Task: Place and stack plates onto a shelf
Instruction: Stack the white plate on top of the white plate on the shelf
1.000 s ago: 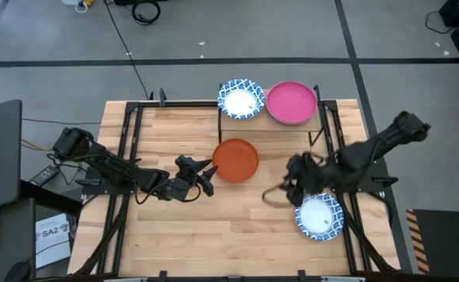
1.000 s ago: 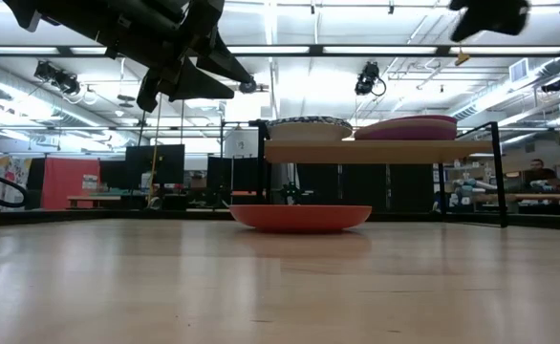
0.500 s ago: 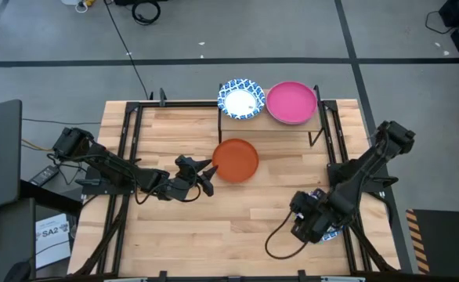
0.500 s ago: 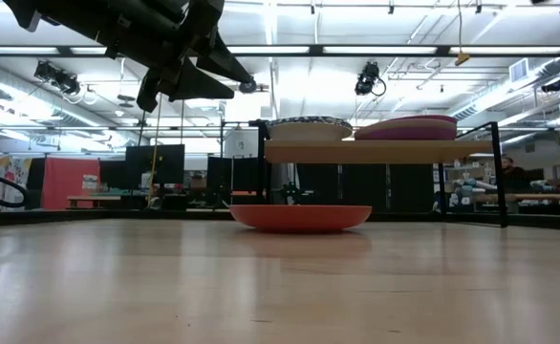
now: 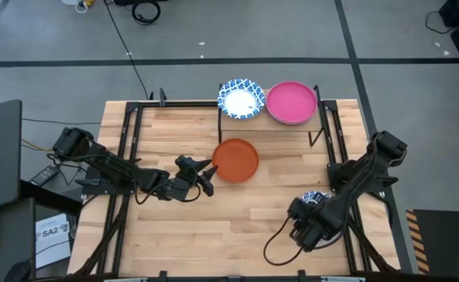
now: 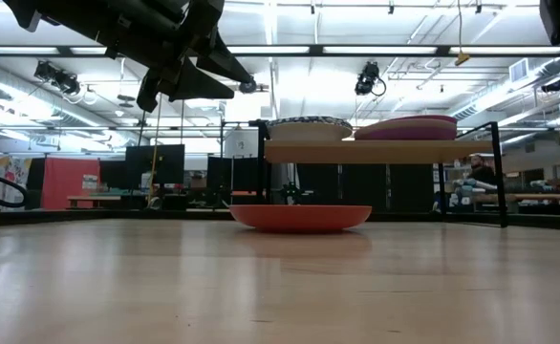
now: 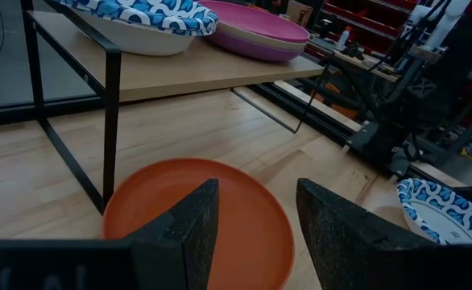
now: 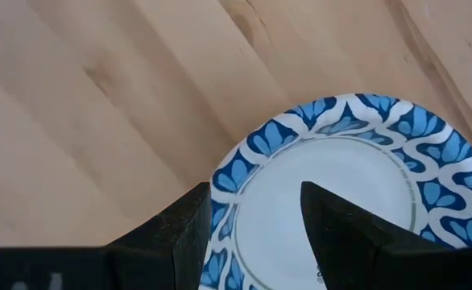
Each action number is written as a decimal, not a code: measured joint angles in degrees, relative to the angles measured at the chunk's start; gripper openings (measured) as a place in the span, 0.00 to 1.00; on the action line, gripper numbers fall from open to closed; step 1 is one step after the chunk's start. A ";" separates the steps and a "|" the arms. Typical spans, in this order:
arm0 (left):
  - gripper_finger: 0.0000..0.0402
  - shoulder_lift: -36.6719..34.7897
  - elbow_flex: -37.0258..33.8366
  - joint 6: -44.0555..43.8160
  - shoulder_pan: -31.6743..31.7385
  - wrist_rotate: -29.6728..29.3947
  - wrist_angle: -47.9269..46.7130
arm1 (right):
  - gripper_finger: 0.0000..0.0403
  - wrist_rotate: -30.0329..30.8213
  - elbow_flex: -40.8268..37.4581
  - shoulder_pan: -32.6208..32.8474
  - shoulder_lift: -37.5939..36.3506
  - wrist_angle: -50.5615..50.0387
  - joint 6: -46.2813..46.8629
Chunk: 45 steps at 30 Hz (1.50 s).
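Right hand (image 8: 252,234) over blue-rimmed plate (image 8: 341,201)

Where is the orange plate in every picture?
High view: the orange plate lies mid-table, just in front of the shelf.
Low view: it sits on the tabletop in the middle, below the shelf.
Left wrist view: it shows behind the left gripper, whose fingers are open.
Right wrist view: not there; only a blue-rimmed plate.
Shared landmark: the shelf.
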 joint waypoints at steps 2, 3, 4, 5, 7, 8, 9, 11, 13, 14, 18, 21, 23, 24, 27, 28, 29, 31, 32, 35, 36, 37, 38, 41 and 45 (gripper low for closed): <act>0.43 0.00 0.00 0.02 0.00 0.00 -0.01 | 0.49 0.00 0.00 0.00 1.11 0.06 -0.01; 0.43 0.00 0.00 0.00 0.00 0.00 0.01 | 0.49 0.00 0.00 0.00 1.59 0.08 -0.04; 0.43 0.00 0.00 0.00 0.00 0.00 0.00 | 0.49 0.02 0.00 0.00 2.10 0.09 -0.02; 0.43 0.00 0.00 0.01 0.00 0.00 -0.01 | 0.49 0.02 0.00 0.00 2.53 0.12 -0.04; 0.43 0.00 0.00 0.00 0.00 0.00 0.01 | 0.49 0.00 0.00 0.00 3.34 0.14 -0.06; 0.43 0.00 0.00 0.00 0.00 0.00 -0.01 | 0.49 0.00 0.00 0.00 3.73 0.15 -0.06; 0.43 0.00 0.00 0.00 0.00 0.00 0.01 | 0.49 -0.02 0.00 0.00 3.94 0.27 -0.04; 0.43 0.00 0.00 0.00 0.00 0.00 0.01 | 0.49 -0.02 0.00 0.00 4.42 0.36 -0.04; 0.43 0.00 0.00 0.01 0.00 0.00 0.01 | 0.49 -0.02 0.00 0.00 4.70 0.72 0.08; 0.43 0.00 0.00 0.00 0.00 0.00 0.01 | 0.49 -0.03 0.00 0.00 4.88 0.76 0.10; 0.43 0.00 0.00 0.00 0.00 0.42 0.03 | 0.49 -0.07 0.00 0.00 5.03 1.80 0.11; 0.43 0.00 0.00 0.00 0.00 0.79 0.02 | 0.49 0.37 0.00 0.00 5.03 2.98 -0.12; 0.43 0.00 0.00 0.02 0.00 0.81 0.01 | 0.49 1.18 0.00 0.00 5.03 3.53 -0.36; 0.43 0.00 0.00 0.00 0.00 0.81 0.02 | 0.49 1.69 0.00 0.00 5.03 3.74 -0.38; 0.43 0.00 -0.01 0.02 0.00 0.82 0.01 | 0.49 1.99 -0.01 0.02 5.02 3.59 -0.44; 0.43 0.00 0.00 0.01 0.00 0.83 0.03 | 0.49 1.98 -0.10 0.02 5.03 3.71 -0.47; 0.43 0.00 0.00 0.02 0.00 0.83 0.03 | 0.49 1.96 -0.27 0.02 5.03 3.71 -0.47; 0.43 0.00 -0.02 0.02 0.00 0.83 0.01 | 0.49 1.69 -0.95 0.02 5.02 3.72 -0.45; 0.43 0.00 -0.02 0.02 0.00 0.83 0.03 | 0.49 1.42 -1.46 0.02 5.01 4.16 -0.22; 0.43 0.00 -0.01 0.03 0.00 0.83 0.02 | 0.49 0.60 -3.43 0.02 5.01 6.12 0.33; 0.43 0.00 -0.02 0.04 0.00 0.83 0.01 | 0.49 0.16 -3.94 0.02 5.01 6.58 0.35; 0.43 0.00 -0.02 0.04 0.00 0.83 0.01 | 0.49 -0.27 -4.35 0.02 5.01 6.87 0.40; 0.43 0.00 -0.02 0.04 0.00 0.83 0.01 | 0.49 -0.65 -4.68 0.02 5.01 6.83 0.53; 0.43 0.00 -0.02 0.06 0.00 0.83 0.01 | 0.46 -0.63 -4.90 0.02 5.01 6.82 0.50; 0.43 0.00 -0.02 0.03 0.00 0.83 0.01 | 0.39 -0.22 -4.90 0.02 5.01 6.94 0.09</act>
